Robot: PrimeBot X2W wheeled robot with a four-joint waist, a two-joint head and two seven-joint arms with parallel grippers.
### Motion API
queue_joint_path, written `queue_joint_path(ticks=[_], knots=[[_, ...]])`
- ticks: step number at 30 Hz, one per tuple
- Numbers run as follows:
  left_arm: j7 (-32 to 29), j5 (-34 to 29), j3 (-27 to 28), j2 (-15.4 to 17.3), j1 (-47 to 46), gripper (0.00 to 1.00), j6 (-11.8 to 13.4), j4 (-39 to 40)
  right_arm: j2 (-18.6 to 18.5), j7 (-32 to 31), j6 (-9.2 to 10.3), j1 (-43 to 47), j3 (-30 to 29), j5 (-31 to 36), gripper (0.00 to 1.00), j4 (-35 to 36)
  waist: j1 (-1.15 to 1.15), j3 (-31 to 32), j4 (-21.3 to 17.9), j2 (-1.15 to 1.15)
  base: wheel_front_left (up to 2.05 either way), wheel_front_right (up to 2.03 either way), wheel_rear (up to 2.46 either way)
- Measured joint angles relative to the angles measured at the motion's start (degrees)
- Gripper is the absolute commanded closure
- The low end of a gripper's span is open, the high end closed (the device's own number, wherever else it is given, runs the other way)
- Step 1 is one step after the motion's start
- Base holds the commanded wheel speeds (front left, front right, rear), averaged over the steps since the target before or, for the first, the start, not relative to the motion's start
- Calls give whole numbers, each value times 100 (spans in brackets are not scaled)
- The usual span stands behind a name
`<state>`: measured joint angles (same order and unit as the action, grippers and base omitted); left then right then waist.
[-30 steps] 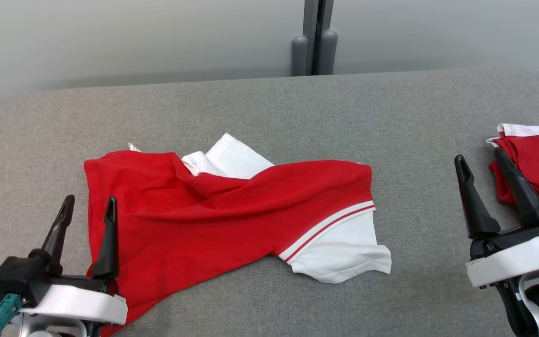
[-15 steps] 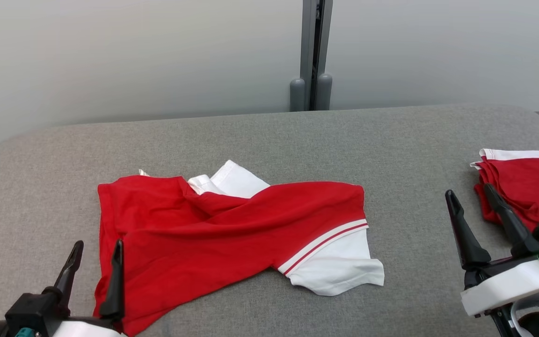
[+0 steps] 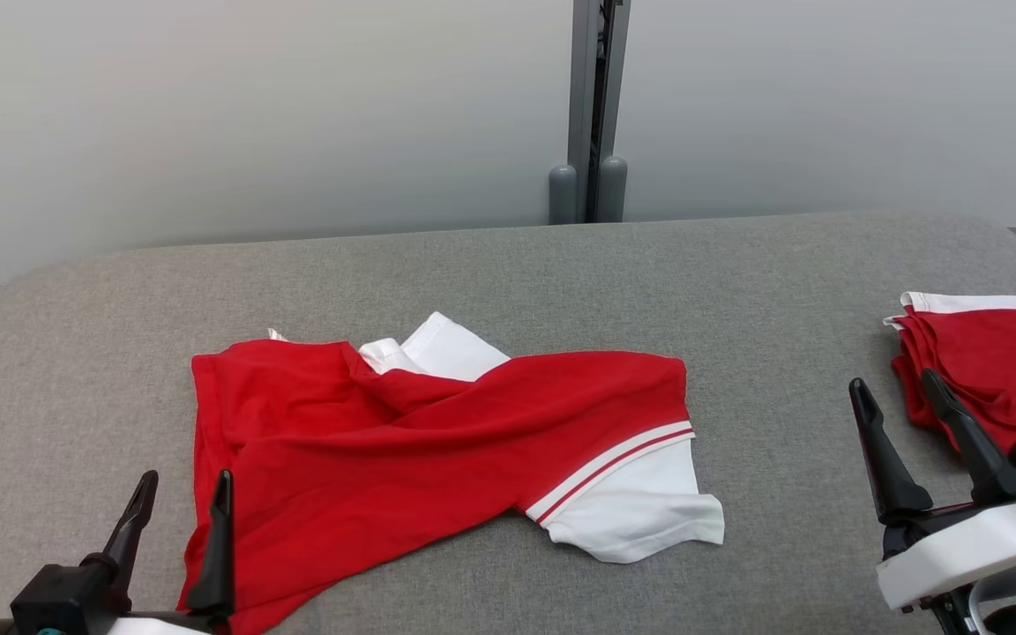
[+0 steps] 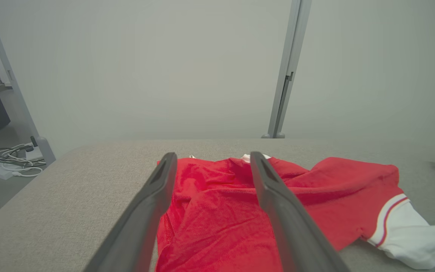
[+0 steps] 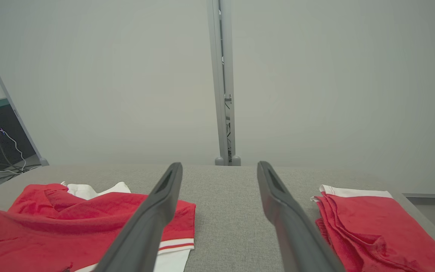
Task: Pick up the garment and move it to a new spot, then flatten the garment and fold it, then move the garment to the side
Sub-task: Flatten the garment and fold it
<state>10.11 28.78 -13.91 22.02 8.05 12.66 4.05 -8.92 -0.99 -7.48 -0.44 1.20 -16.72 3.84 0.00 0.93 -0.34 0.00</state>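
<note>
While both gape empty, the left gripper point(image 3: 188, 478) covers the shirt's point(image 3: 437, 441) near corner and the right gripper point(image 3: 892, 381) a folded pile's point(image 3: 984, 353) edge.

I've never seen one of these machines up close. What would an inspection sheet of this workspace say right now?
Surface: grey fabric-covered table, rounded corners.
Job's things: red and white garment crumpled mid-table, white sleeve out to the right, not yet flattened.
Clutter: folded red garment at the table's right edge.
Grippers: left gripper open by the garment's near left edge, empty; right gripper open beside that folded garment, empty.
Cables: cables on the floor left of the table.
Surroundings: pale wall panels, grey post behind.
</note>
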Motion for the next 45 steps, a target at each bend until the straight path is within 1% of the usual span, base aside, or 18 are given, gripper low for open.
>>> queue_joint_path(ticks=[11,14,18,23,30,34,39,40,41,42,43,45], knots=[[21,11,-9,21,-10,0,10,21,9,-49,0,8,-33,-2,0,0,0,-30,26,0,0,0,0],[-142,141,-12,26,-55,0,-8,-56,15,-86,0,6,-20,-10,0,27,0,-82,52,0,0,0,0],[-455,387,-40,32,-69,0,-110,-358,15,-103,0,-37,38,-24,0,74,0,-243,64,0,0,0,0],[-745,725,-69,-9,-72,0,-305,-939,43,-107,0,-106,91,-40,0,67,0,-476,71,0,0,0,0],[-791,1042,13,-64,-185,0,-527,-1782,52,-93,0,-244,129,-48,0,38,0,-736,66,0,0,0,0],[-782,1126,11,-87,-269,0,-639,-2000,48,-90,0,-258,127,-54,0,13,0,-782,65,0,0,0,0],[-805,1223,15,-107,-302,0,-714,-2194,59,-82,0,-271,157,-94,0,-38,0,-815,91,0,0,0,0],[-783,1234,21,-111,-330,7,-721,-2224,59,-81,0,-277,160,-100,0,-43,0,-822,93,0,0,0,0],[-762,1247,23,-110,-364,28,-758,-2243,58,-81,0,-282,163,-100,0,-45,0,-828,95,0,0,0,0],[-756,1262,24,-107,-388,63,-775,-2249,59,-80,0,-286,167,-102,0,-46,0,-835,95,0,0,0,0],[-748,1267,24,-101,-393,100,-812,-2252,58,-80,0,-288,170,-110,0,-51,0,-842,95,0,0,0,0],[-713,1267,21,-91,-396,100,-821,-2267,57,-80,0,-296,169,-110,0,-66,0,-852,95,0,0,0,0]])
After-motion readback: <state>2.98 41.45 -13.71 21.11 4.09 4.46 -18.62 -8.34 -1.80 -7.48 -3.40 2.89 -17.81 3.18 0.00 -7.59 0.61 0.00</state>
